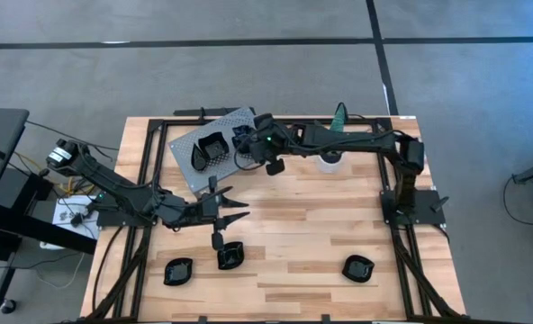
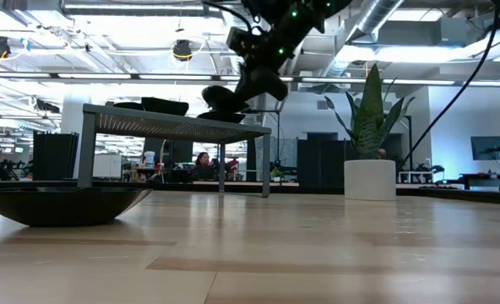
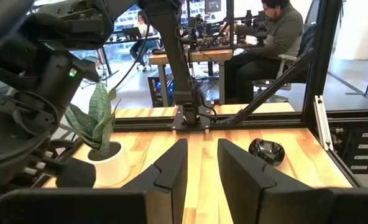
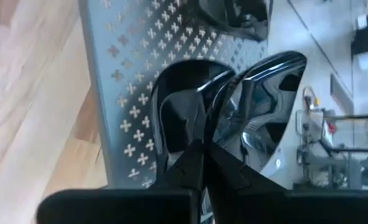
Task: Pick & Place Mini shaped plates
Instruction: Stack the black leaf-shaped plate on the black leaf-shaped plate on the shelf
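glossy black mini plates (image 1: 357, 267) on a pale, striped wood surface (image 1: 320, 225). the metal stand (image 1: 184, 148) is grey, punched all over with little crosses. green blade-leaved plant (image 2: 370, 110) in a white pot (image 2: 370, 179). both arms are dark.

We note bright overhead ceiling lights (image 2: 181, 51) in the low view; glare on the glossy plate (image 4: 265, 118) between the fingers; near foreground soft.

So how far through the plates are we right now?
Two plates already sit on the grey stand. The right gripper holds a third plate over the stand. Three plates wait on the table. The left gripper hovers open above the table.
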`<state>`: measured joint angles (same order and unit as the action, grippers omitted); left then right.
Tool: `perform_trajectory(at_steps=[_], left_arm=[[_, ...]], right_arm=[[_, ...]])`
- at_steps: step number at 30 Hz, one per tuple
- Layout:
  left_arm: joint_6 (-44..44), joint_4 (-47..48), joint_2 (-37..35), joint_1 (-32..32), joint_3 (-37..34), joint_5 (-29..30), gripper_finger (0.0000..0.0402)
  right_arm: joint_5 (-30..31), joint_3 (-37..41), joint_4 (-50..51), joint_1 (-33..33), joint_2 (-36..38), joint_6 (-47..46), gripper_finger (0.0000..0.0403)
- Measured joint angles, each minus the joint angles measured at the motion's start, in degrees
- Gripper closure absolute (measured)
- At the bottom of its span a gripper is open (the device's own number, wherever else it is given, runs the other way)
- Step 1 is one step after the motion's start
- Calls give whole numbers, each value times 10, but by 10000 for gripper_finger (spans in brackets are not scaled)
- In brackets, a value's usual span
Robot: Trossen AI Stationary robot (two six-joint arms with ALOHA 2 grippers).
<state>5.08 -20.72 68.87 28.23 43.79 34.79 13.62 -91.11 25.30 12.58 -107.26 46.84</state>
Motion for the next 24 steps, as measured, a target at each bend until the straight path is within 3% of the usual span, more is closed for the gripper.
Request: perform_trajectory(at_steps=[8,14,19,24], left_arm=[[0,-1,0,0,0,2,312],[0,-1,0,0,0,2,312],[0,1,0,0,0,1,312],[-16,1,0,0,0,1,312]], right_arm=[[-1,-1,-9,3,-8,23,363],[5,0,-5,-6,-9,-12,327],[85,-5,7,-47,-2,-44,312],[148,-43,157,-109,20,-82,310]])
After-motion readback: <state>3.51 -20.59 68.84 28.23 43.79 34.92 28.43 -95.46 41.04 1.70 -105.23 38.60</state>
